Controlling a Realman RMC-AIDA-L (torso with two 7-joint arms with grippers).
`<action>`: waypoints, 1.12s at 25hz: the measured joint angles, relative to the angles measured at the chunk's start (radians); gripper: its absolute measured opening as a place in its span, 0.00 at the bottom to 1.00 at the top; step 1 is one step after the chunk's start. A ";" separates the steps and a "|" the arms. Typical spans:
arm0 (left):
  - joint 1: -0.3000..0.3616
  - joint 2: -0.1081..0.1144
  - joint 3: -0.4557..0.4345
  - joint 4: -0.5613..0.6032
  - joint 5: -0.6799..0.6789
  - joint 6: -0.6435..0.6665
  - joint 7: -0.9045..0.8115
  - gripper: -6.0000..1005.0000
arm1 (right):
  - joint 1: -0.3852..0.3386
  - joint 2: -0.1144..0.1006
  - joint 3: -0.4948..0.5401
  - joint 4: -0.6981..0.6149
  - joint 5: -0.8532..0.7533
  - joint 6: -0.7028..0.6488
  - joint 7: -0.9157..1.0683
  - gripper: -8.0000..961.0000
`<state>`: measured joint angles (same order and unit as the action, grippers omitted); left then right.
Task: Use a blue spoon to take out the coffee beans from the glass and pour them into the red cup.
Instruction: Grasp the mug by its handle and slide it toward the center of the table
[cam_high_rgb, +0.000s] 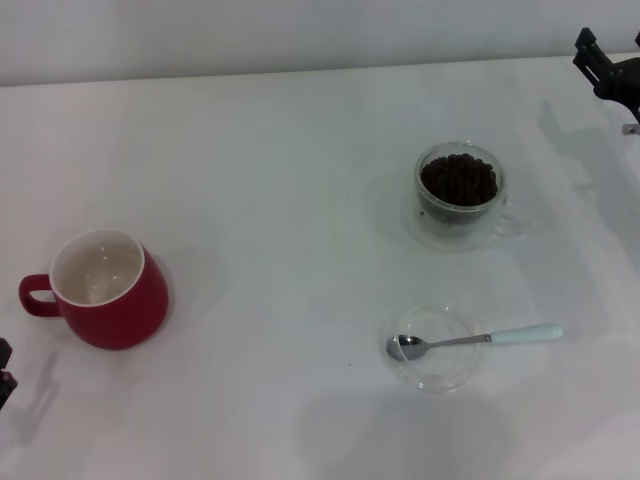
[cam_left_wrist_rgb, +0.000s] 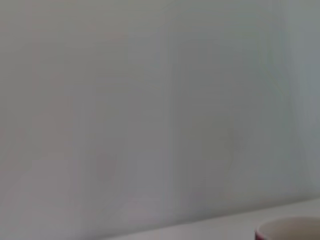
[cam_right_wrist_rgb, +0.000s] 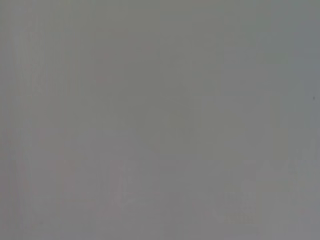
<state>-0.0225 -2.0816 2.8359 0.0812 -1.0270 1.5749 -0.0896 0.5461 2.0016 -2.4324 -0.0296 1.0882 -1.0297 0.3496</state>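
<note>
The blue spoon (cam_high_rgb: 470, 340) lies flat with its metal bowl in a clear glass saucer (cam_high_rgb: 433, 347) and its pale handle pointing right. Behind it stands the glass (cam_high_rgb: 459, 192), filled with coffee beans (cam_high_rgb: 458, 180). Far to the left sits the red cup (cam_high_rgb: 103, 290), white inside, handle to the left; its rim (cam_left_wrist_rgb: 290, 229) also shows in the left wrist view. My right gripper (cam_high_rgb: 610, 68) hangs at the far right edge, well behind the glass. Only a dark bit of my left gripper (cam_high_rgb: 5, 372) shows at the left edge, in front of the red cup.
Everything stands on a white table (cam_high_rgb: 270, 200) with a pale wall behind it. The right wrist view shows only a plain grey surface.
</note>
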 joint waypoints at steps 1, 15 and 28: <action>-0.005 0.000 -0.002 0.000 -0.002 -0.015 0.000 0.88 | 0.000 0.000 0.000 0.000 0.001 0.000 0.000 0.87; -0.126 0.002 -0.006 -0.008 -0.017 -0.201 0.001 0.85 | 0.003 0.005 0.003 -0.005 0.009 0.007 0.000 0.87; -0.166 0.001 -0.006 -0.032 -0.018 -0.261 0.006 0.83 | 0.007 0.009 0.016 -0.009 0.010 0.007 0.006 0.87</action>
<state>-0.1889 -2.0803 2.8302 0.0495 -1.0447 1.3137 -0.0837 0.5528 2.0105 -2.4161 -0.0383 1.0982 -1.0229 0.3554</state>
